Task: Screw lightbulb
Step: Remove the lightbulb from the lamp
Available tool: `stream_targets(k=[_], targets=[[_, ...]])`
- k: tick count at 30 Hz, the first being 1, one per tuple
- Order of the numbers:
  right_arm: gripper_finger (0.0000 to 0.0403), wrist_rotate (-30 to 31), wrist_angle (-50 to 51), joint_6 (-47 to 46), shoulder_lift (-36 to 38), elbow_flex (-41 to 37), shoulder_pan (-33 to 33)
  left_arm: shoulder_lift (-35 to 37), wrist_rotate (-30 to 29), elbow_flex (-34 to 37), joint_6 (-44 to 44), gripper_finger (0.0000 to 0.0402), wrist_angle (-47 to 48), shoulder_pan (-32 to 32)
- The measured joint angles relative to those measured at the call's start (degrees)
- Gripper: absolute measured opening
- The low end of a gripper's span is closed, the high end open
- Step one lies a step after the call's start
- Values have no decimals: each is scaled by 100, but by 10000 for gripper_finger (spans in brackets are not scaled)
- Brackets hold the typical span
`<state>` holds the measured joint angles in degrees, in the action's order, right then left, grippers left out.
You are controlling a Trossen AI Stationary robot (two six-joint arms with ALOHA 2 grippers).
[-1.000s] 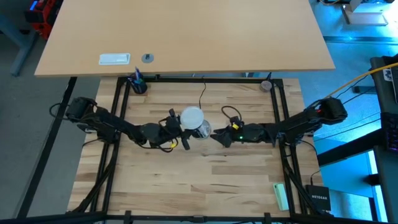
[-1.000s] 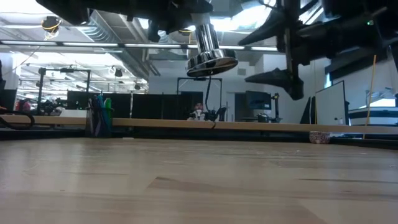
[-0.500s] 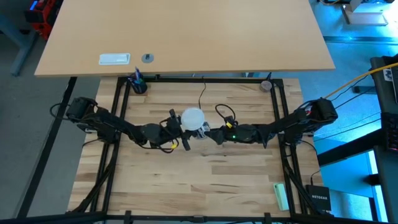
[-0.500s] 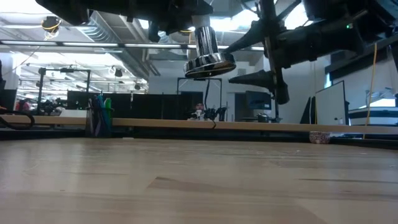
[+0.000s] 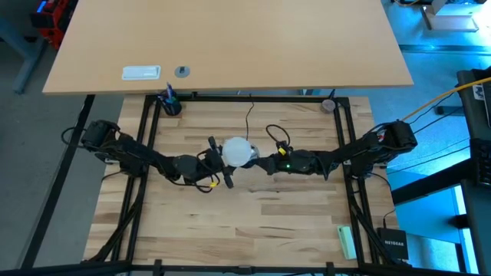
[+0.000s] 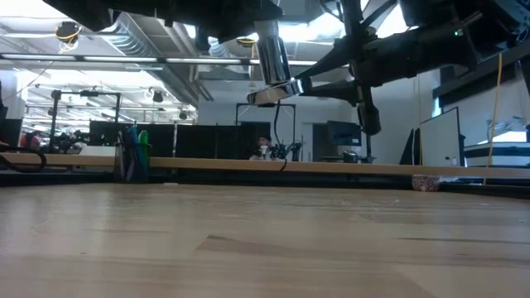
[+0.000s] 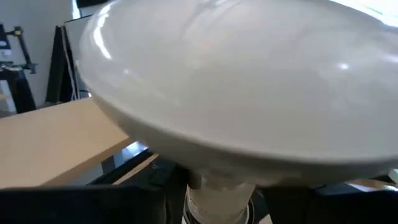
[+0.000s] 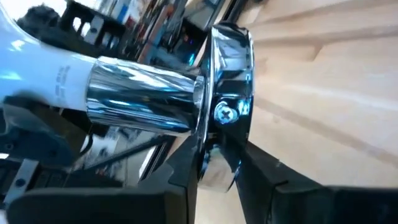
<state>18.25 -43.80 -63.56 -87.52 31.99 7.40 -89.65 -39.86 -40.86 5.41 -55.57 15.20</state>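
The lightbulb (image 5: 237, 150) hangs above the middle of the table with its white dome (image 7: 236, 87) up, and my left gripper (image 5: 222, 158) is shut on it from the left. Below the dome hangs the silver socket (image 6: 272, 54), a shiny barrel that ends in a round flange (image 8: 227, 93). A thin black cord (image 5: 250, 115) runs from it toward the far edge. My right gripper (image 5: 258, 162) comes in from the right and is shut on that flange. My left gripper holds the lightbulb by its narrow neck (image 7: 217, 194) under the dome, with a dark finger on each side of it. It comes in level from the table's left. The bulb stands dome up, clear of the table. My right gripper pinches the socket's flange by its rim (image 8: 221, 134) between its two fingers (image 8: 186, 180), one on each face of the thin disc. It comes in nearly level from the table's right. The socket hangs below the bulb, well clear of the table.
A cup of pens (image 5: 169, 103) stands at the far left corner and a small round object (image 5: 328, 105) at the far right. A green item (image 5: 347, 241) lies near the front right. Black frame rails (image 5: 146, 153) run along both sides.
My right gripper has moved toward the table's left, up to the socket, and has shut on the flange's rim. The flange now sits tilted between its fingers. The left gripper and the bulb have moved slightly toward the front.
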Motion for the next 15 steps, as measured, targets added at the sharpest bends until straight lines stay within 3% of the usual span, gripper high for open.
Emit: stream_targets(k=[4,15], targets=[[83,-570,75,18,95,0,-195,15,19,0,-41,151,81,94],[78,-3086,614,-526,174,-4,-1154,20,264,-9,-507,150,891,301]])
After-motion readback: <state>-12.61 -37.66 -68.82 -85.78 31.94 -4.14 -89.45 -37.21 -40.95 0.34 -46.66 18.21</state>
